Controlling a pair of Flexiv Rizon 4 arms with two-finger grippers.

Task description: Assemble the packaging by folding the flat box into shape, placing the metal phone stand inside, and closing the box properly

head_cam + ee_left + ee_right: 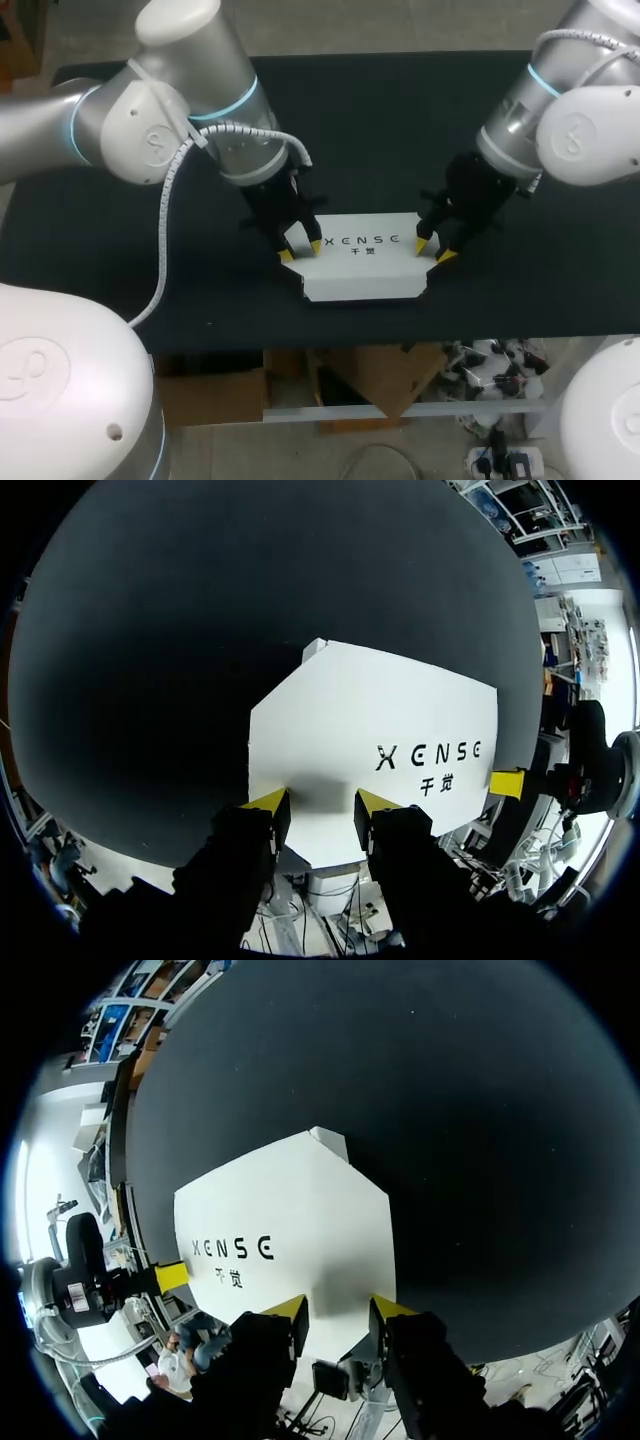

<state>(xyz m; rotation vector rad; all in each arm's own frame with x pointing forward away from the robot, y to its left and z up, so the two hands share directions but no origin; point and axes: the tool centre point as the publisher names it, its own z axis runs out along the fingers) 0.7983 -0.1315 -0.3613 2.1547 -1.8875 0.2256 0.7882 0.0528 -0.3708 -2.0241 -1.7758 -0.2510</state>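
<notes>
1. The flat box [362, 265] lies just below centre of the head view on the black table [380, 130], printed face up. It is not yet folded into shape.
2. Its long axis runs left to right across the frame.
3. My left gripper [301, 250] sits at the box's left end. The fingers are apart, with the yellow tips down at the edge, and nothing is clamped between them.
4. My right gripper [433, 250] sits at the right end in the same way, fingers spread and holding nothing.
5. In each wrist view the box stretches off to the side of the fingers, toward the other arm.
6. Neither arm is nearer, since each has one short end. I judge the fold will have to start from these ends.
7. The metal phone stand is not in any view.
</notes>
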